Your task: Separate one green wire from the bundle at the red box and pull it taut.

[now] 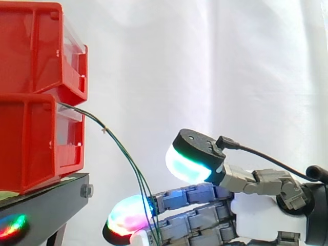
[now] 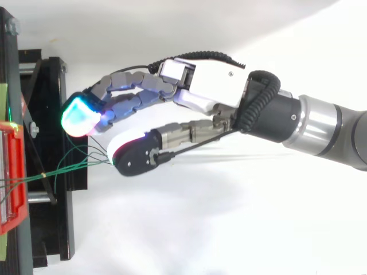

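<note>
1. A white curtain [image 1: 205,61] is hanging behind everything.
2. Two red boxes [image 1: 31,148] are sitting at the left, one on top of the other.
3. A black stand [image 1: 46,205] is holding them up.
4. The hand [image 2: 206,86] is lying low at the right, with its fingers [image 1: 184,197] pointing left at the boxes.
5. The fingers are stretching out almost straight, and the thumb [image 1: 192,156] is sitting high above them. The hand is standing wide and is not squeezing anything.
6. The green wires [image 1: 120,146] are coming out at the front of the boxes, where the top one is sitting on the bottom one.
7. They are running right and bending down in a soft curve, so they are looking loose, not tight.
8. Their low ends are hanging across the near side of the fingers, just behind the glowing tips. From above they are lying in the gap between the thumb and the fingers.
9. The wires are thin and dark green. They are staying together near the boxes and spreading apart a little near the hand.
10. I think the picking step is next. The thumb is needing to come down on just one wire. Then a pull to the right, away from the boxes, is looking like the way to make it tight.
</note>
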Available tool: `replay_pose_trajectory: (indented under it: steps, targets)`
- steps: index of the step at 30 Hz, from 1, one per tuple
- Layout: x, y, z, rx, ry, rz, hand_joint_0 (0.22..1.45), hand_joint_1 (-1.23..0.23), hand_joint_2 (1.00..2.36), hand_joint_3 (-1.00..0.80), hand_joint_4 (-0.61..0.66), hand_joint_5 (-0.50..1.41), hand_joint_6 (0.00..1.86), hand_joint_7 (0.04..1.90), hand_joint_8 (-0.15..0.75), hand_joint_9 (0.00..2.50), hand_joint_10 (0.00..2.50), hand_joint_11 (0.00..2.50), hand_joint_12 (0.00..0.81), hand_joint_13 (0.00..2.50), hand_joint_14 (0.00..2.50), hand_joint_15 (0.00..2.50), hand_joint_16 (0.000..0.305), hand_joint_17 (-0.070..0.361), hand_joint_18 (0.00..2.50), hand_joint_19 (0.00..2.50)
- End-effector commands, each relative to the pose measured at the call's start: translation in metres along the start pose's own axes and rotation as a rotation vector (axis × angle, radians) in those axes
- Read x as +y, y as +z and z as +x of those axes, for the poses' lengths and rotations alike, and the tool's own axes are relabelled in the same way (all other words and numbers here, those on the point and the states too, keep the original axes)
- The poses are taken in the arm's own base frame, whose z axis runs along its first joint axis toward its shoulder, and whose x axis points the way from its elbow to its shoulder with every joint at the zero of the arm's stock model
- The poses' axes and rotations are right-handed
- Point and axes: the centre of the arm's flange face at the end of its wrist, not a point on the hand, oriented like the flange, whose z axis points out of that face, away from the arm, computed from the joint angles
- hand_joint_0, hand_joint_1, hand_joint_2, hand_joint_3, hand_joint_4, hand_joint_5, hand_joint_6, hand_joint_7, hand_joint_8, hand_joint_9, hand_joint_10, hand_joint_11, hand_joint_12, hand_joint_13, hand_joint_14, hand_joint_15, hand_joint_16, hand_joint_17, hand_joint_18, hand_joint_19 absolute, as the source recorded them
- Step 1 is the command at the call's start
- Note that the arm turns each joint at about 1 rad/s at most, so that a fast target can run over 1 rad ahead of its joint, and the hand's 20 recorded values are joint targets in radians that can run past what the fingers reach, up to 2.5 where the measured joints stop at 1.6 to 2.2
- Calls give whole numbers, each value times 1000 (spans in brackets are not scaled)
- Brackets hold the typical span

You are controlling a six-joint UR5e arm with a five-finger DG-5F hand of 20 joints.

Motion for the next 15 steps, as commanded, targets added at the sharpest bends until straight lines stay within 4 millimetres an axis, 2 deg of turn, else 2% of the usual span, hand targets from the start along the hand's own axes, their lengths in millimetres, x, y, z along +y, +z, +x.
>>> replay_pose_trajectory:
  steps: [1, 12, 15]
  targets:
    - [2, -2, 12, 13, -4, -2, 546, -681, 1002, -476, 264, -156, 503, 912, 245, 685, 10, 266, 329, 500, 6, 167, 44, 99, 493, 385]
    - [10, 0, 25, 26, 0, -15, 578, -792, 1000, -500, 237, -148, 503, 1050, 240, 712, 12, 320, 329, 550, 8, 208, 43, 97, 537, 408]
    - [20, 6, 27, 27, 7, -30, 579, -795, 1000, -500, 235, -143, 502, 1078, 239, 719, 12, 343, 328, 553, 10, 212, 43, 97, 545, 407]
